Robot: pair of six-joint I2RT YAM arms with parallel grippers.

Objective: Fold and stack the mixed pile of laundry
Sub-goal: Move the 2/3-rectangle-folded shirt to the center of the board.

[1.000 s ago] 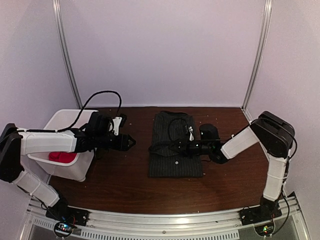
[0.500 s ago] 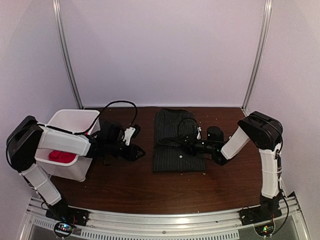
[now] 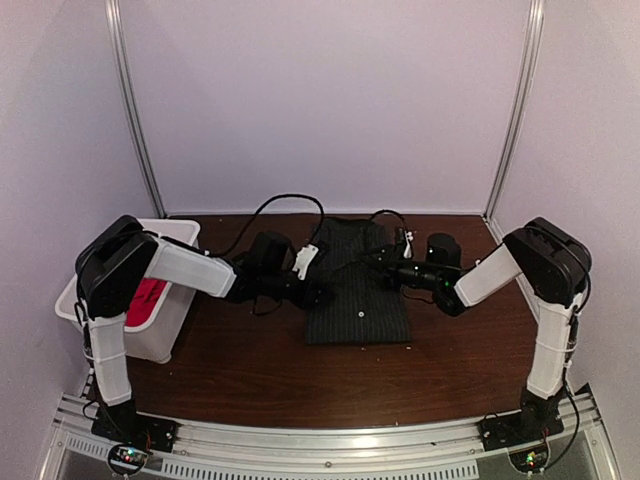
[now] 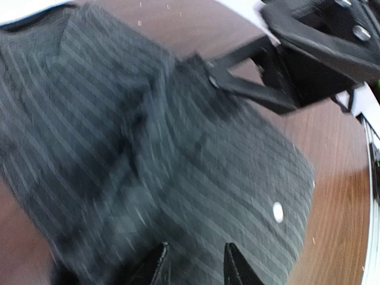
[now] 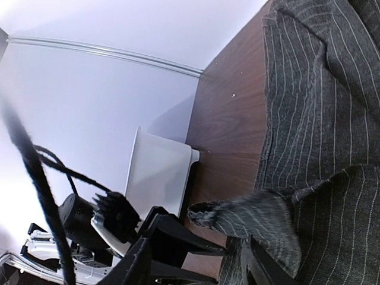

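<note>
1. The dark shirt (image 3: 358,300) lay flat on the counter (image 3: 250,370) as a narrow folded rectangle. It was directly between the two pincers and had barely shifted over the last second.
2. The right pincer (image 3: 383,262) had changed most. A second earlier it reached clamped across to the shirt's far edge; now it had moved up toward the back half with its jaws parted to a middling gap. In its wrist view a loose flap of striped cloth lay ahead of the right pincer (image 5: 199,267), and as far as could be told it was not pinched. It had probably just released a fold.
3. The left pincer (image 3: 320,296) had swung away from the bin (image 3: 178,232) to the shirt's left edge. Its jaws had narrowed to a small gap with nothing between them, the tips low over the cloth just ahead (image 4: 178,148).
4. Judged from this, the shirt was close to folded, and the left pincer looked set to take or press the next fold. The red T-shirt (image 3: 145,298) lay in the bin, well behind the left pincer, so no stack had been started.
5. Both forearms stretched low and nearly level over the counter. They pointed inward at each other, with the pincers near but apart. The left elbow sat beside the bin, and the right upper arm stood upright at the counter's right side.
</note>
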